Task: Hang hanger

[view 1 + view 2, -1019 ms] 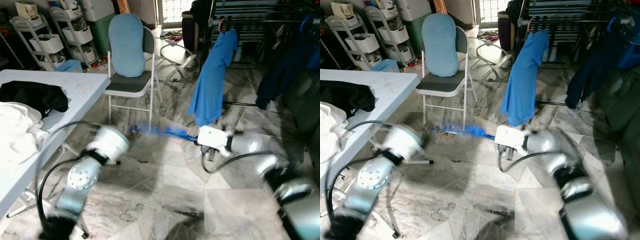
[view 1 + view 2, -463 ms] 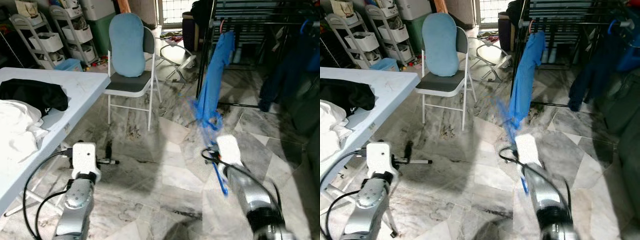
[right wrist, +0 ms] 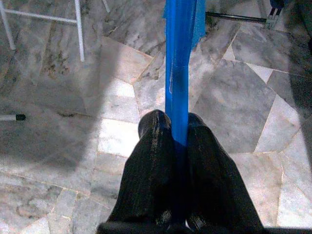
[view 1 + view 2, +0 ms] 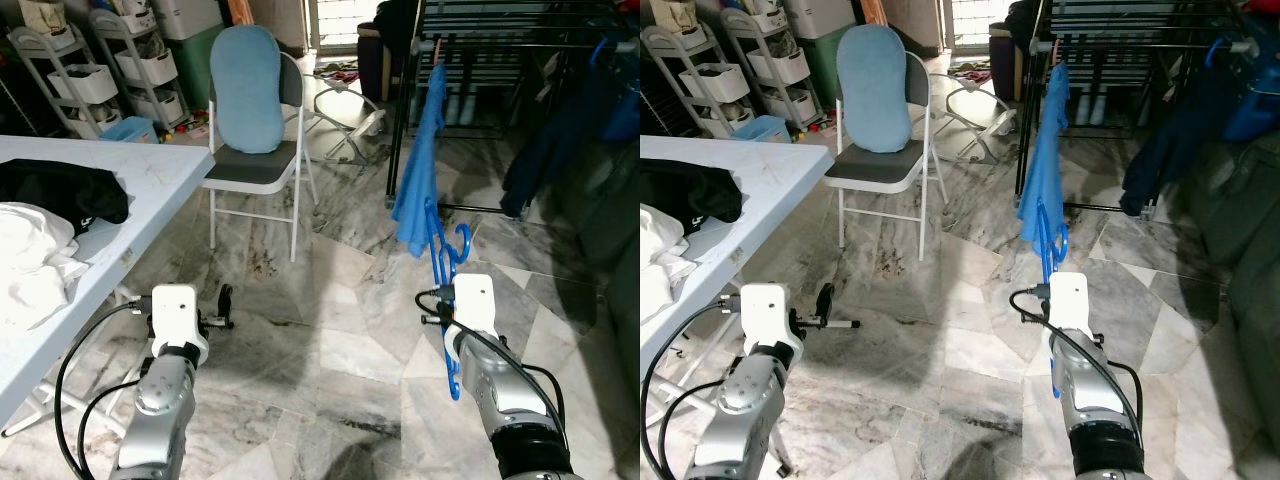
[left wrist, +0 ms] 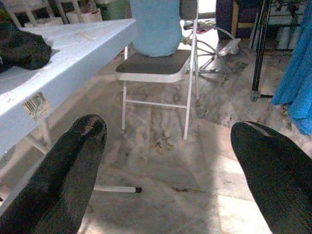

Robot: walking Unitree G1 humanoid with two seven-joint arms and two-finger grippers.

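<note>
I am in the carrying step: my right end effector [image 3: 178, 127] is clamped on the blue hanger [image 4: 445, 290], both black fingers [image 3: 148, 165] pressed against its flat plastic, and the hanger is held sideways in front of me with its hook out to the right. It is not yet on anything. The drying rack [image 4: 520, 40] stands ahead and to my right, well apart from the hook, with a blue garment [image 4: 418, 170] already hanging from its rail and darker clothes [image 4: 545, 140] further along.

As I judge it, the next move calls for closing on the rack, lifting the hanger so its hook clears the rail, then lowering it onto a bare stretch beside the blue garment before I let go. The hook's opening must face the rail, and the hanging cloth could foul it.

My left end effector [image 5: 170, 165] is idle, fingers wide apart with nothing between them, held low over the marble floor [image 4: 330, 350].

The head views give me the layout: rack, folding chair [image 4: 260, 140] with its blue cushion, and the white table [image 4: 130, 190] to my left carrying clothes. They do not show the grip itself. The right wrist view does, close up, though not the hook or rail. The left wrist view looks under the table edge toward the chair's legs.
</note>
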